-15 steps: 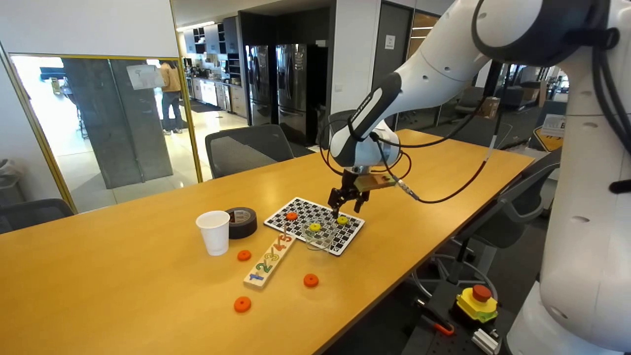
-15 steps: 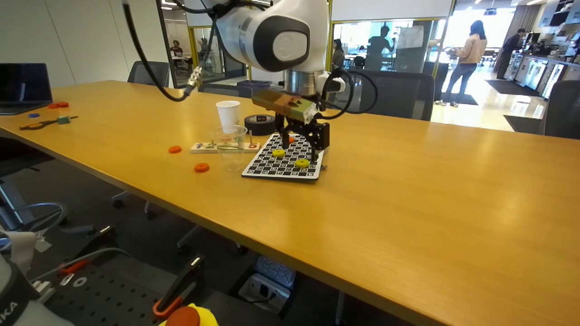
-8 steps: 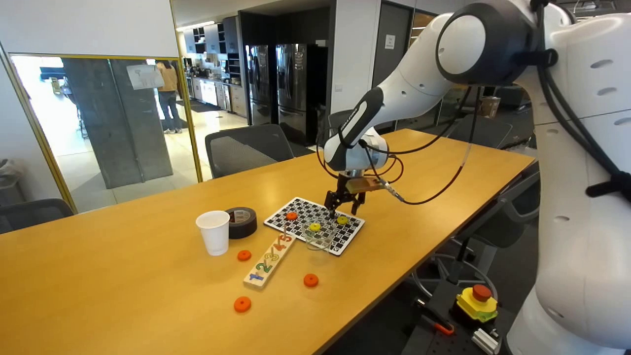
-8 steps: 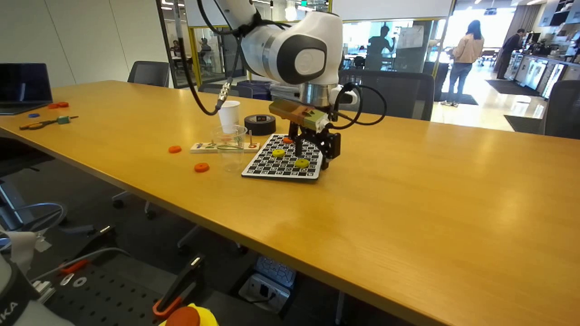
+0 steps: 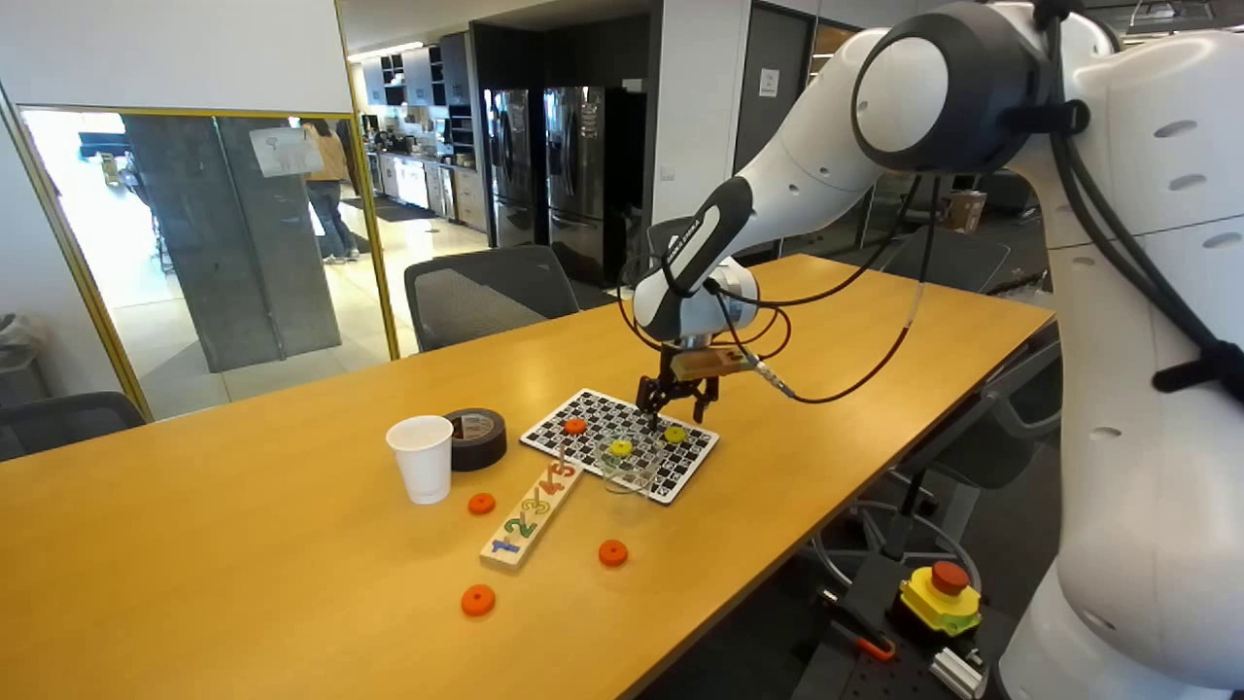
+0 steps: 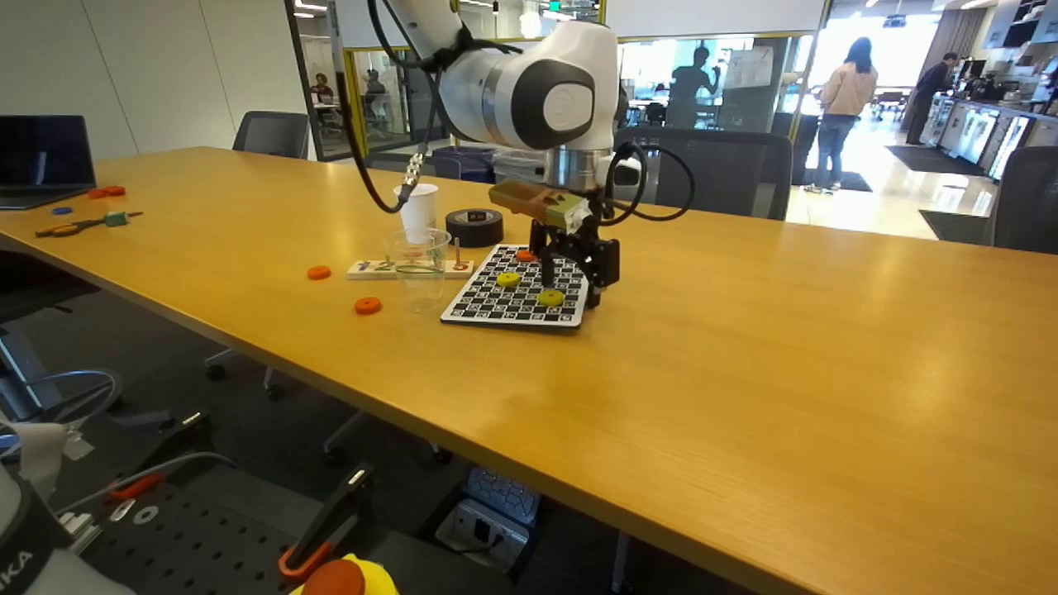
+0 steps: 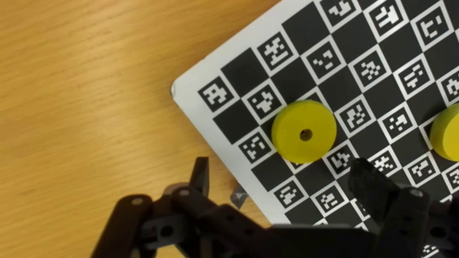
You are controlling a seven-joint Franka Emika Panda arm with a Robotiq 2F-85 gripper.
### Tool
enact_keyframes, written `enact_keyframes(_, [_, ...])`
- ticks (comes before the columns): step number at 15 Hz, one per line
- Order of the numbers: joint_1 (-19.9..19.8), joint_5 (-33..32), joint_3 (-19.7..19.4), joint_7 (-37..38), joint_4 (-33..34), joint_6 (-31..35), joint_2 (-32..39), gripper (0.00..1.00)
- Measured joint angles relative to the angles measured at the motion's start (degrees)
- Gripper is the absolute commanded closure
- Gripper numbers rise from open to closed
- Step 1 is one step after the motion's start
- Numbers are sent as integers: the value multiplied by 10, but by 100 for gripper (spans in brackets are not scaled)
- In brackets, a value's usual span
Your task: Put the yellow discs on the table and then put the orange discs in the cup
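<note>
Shifted slightly left in an exterior view since a second ago, our tool [image 5: 676,421] hangs with its fingers [image 7: 373,186] spread wide, while both yellow discs [image 7: 303,145] lie unmoved on the checkered board [image 5: 614,420]. In the wrist view, we see one just far of the gap between the fingertips, its companion well to the right, cut off at that view's edge. One finger is over the wooden surface [image 7: 89,107] left of the board, its partner over the printed squares; whether either touches down, we cannot tell. Smooth, flat and round, the fully visible yellow disc has a small hole through its middle. Of four orange discs [image 5: 575,426] we count in an exterior view, one rests toward the board's left end and three lie on honey-coloured, fine-grained wood around a strip [image 5: 513,544] with painted numerals and thin pegs. Our white paper cup [image 5: 424,462], tapered and upright, stands left of the board, just beside a squat black roll of tape [image 5: 478,454]. We note a clear container [image 6: 420,285], upright near the board's edge.
</note>
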Motion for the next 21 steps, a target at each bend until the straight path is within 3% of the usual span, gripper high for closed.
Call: enact_keyframes(21, [10,-4,7,75,0,-51,-5,0])
